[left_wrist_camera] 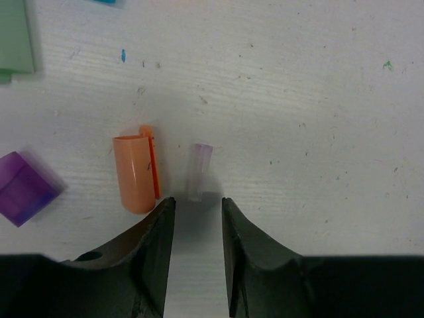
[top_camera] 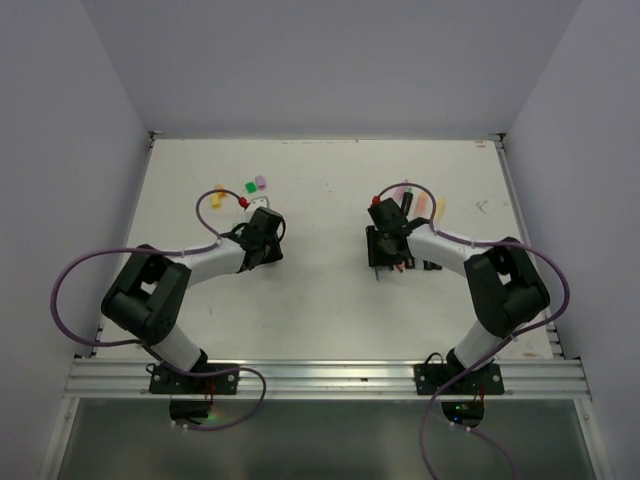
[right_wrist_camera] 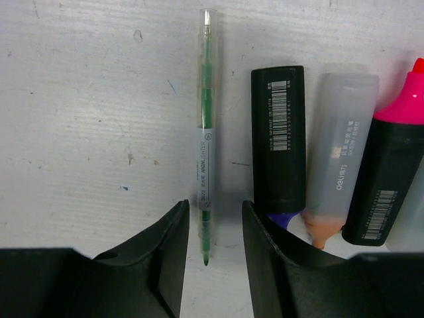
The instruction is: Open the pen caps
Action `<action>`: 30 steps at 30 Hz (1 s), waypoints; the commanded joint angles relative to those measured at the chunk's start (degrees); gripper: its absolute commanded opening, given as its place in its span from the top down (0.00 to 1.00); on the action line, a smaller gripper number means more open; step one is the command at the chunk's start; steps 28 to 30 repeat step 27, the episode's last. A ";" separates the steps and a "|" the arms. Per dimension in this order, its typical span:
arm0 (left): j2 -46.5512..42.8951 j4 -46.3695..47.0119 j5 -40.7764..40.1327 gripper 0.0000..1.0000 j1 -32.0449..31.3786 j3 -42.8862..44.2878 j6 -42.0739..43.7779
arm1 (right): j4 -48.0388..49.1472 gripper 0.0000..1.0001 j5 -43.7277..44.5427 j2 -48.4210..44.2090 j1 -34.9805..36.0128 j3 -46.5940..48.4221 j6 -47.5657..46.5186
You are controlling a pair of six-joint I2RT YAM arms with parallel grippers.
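In the left wrist view an orange pen cap [left_wrist_camera: 136, 173] and a small pale clear cap [left_wrist_camera: 199, 171] lie on the table just ahead of my left gripper [left_wrist_camera: 199, 204], which is open and empty. A purple cap [left_wrist_camera: 23, 187] lies at the left and a green cap [left_wrist_camera: 14, 36] at the top left. My right gripper [right_wrist_camera: 215, 212] is open. The green tip of a thin clear pen [right_wrist_camera: 207, 119] lies loose between its jaws. From above, the left gripper [top_camera: 262, 222] is just below the caps and the right gripper [top_camera: 385, 240] is at mid-right.
Beside the thin pen lie three uncapped barrels: black with a purple tip [right_wrist_camera: 278, 132], translucent grey with an orange tip [right_wrist_camera: 339, 146], black with a pink tip [right_wrist_camera: 391, 179]. From above, green [top_camera: 250, 187], purple [top_camera: 260, 181] and yellow [top_camera: 218, 195] caps lie at the back left.
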 commanded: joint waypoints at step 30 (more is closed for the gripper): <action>-33.26 19.83 28.24 0.00 -5.42 -16.28 -7.82 | -2.48 0.01 -0.11 -39.89 1.68 -17.46 5.87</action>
